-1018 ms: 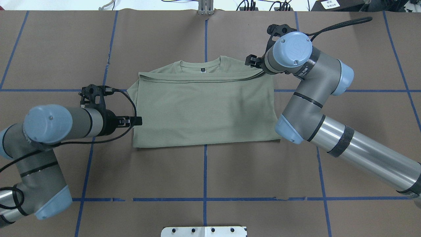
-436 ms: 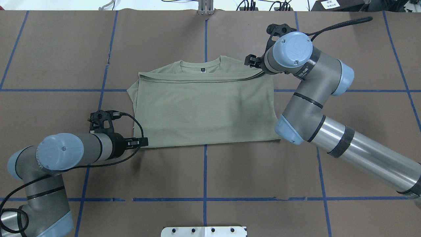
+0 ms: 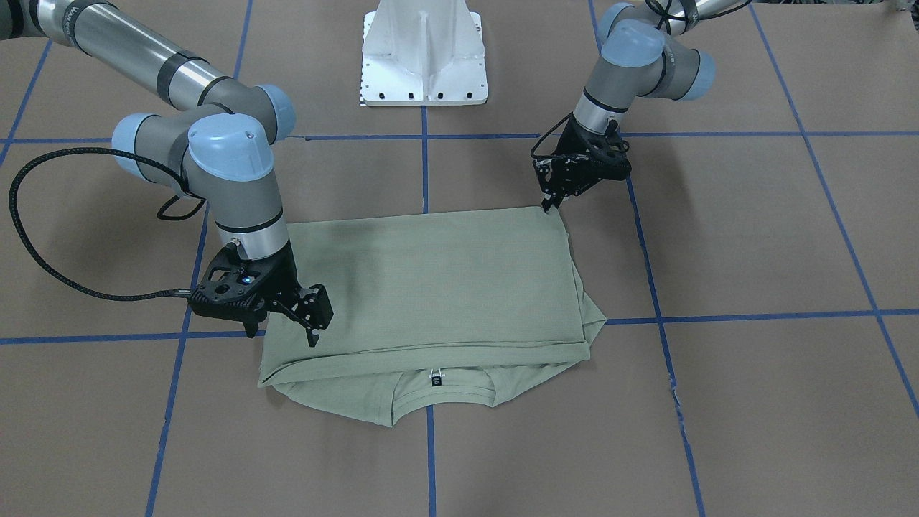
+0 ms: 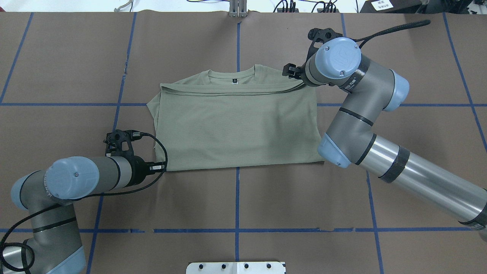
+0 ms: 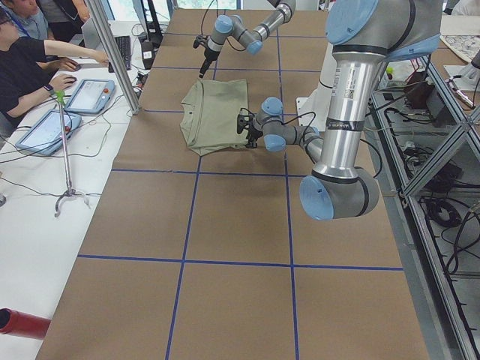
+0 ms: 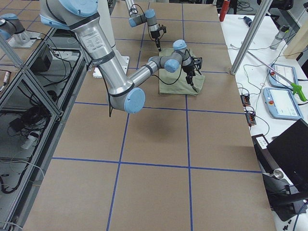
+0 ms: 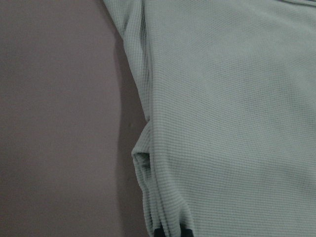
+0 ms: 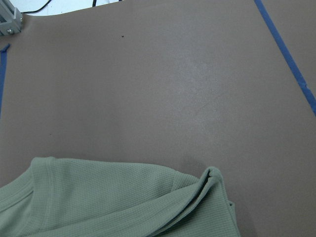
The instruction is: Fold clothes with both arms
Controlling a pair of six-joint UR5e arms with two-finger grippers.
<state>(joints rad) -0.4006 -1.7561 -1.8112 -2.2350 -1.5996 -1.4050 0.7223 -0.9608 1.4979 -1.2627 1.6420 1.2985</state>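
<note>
The sage-green shirt (image 4: 236,125) lies folded into a flat rectangle on the brown table, its neckline and black label (image 4: 234,80) at the far side. It also shows in the front view (image 3: 431,287). My left gripper (image 4: 163,166) is at the shirt's near-left corner, low on the table (image 3: 549,206). In the left wrist view its two fingertips (image 7: 159,232) stand close together with the bunched corner of the cloth (image 7: 148,163) between them. My right gripper (image 4: 287,70) hovers over the far-right shoulder corner (image 3: 312,336) and looks open and empty. The right wrist view shows that corner (image 8: 207,192), part of the neckline and much bare table.
The white pedestal base (image 3: 423,57) stands at the robot's side of the table. Blue tape lines (image 4: 237,198) cross the brown cover. Operators with tablets (image 5: 56,124) sit at a side table past the far edge, beside a metal pole (image 5: 112,52).
My left arm has swept along the shirt's left edge from its middle to the near-left corner and closed in on it. The right arm and the shirt have stayed put.
</note>
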